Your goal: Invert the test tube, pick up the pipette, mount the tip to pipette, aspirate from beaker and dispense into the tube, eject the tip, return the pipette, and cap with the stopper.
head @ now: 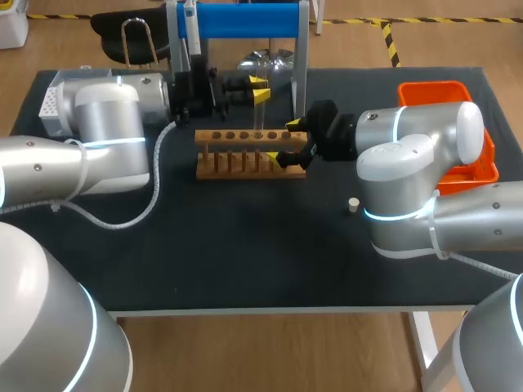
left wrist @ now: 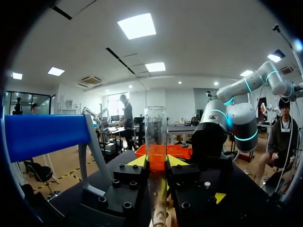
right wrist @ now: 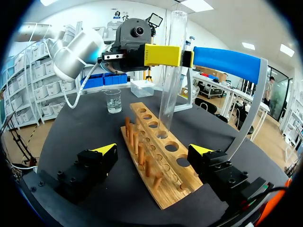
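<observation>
A clear test tube stands upright with its lower end in a hole of the wooden rack. My left gripper is shut on the tube's upper part. In the left wrist view the tube rises between the yellow tips of the left gripper. My right gripper is open at the rack's right end, one finger on each side of it. From the right wrist, the open right gripper straddles the rack, and the tube is ahead. A small beaker stands beyond the rack. A pale stopper lies on the table.
A blue-topped stand rises behind the rack. An orange tray sits at the right edge, partly hidden by my right arm. A grey box is at the back left. A clear box stands near the beaker.
</observation>
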`<state>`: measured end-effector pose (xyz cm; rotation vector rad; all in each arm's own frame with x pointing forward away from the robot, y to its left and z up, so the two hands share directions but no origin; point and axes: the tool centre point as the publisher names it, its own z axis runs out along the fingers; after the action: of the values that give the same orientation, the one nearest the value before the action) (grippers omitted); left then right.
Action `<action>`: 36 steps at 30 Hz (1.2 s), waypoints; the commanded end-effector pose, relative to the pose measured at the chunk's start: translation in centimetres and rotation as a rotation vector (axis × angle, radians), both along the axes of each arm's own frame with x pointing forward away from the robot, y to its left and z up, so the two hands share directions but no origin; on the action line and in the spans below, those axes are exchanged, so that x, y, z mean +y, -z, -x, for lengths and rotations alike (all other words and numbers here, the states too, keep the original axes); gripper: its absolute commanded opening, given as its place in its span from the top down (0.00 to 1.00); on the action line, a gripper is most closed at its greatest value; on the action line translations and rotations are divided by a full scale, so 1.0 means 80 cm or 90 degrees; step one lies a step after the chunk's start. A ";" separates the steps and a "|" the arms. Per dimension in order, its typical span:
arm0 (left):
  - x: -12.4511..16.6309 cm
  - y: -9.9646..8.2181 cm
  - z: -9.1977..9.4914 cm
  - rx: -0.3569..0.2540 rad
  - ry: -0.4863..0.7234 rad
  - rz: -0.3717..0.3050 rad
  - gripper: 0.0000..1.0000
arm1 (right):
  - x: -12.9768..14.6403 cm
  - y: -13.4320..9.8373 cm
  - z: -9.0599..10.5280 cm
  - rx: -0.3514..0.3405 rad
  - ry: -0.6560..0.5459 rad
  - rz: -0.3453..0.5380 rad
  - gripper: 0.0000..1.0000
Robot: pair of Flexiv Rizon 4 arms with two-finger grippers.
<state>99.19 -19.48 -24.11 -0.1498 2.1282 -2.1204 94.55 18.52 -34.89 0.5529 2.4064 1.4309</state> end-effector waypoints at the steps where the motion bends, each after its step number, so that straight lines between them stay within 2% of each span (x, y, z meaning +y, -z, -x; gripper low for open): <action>1: 0.000 0.004 -0.001 -0.001 0.000 0.005 1.00 | 0.000 0.001 0.001 -0.001 0.001 0.000 0.00; 11: 0.001 0.009 0.000 0.002 -0.001 0.007 1.00 | 0.000 0.001 0.001 -0.001 0.001 0.000 0.00; 20: 0.008 0.012 0.003 0.011 -0.005 -0.024 1.00 | 0.000 0.001 0.001 -0.001 0.001 0.000 0.00; 36: 0.016 0.015 0.006 0.021 -0.013 -0.048 1.00 | 0.000 0.001 0.001 -0.001 0.001 0.000 0.00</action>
<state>98.85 -18.32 -25.45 -0.1942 2.2074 -2.0411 94.55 18.53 -34.89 0.5529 2.4064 1.4307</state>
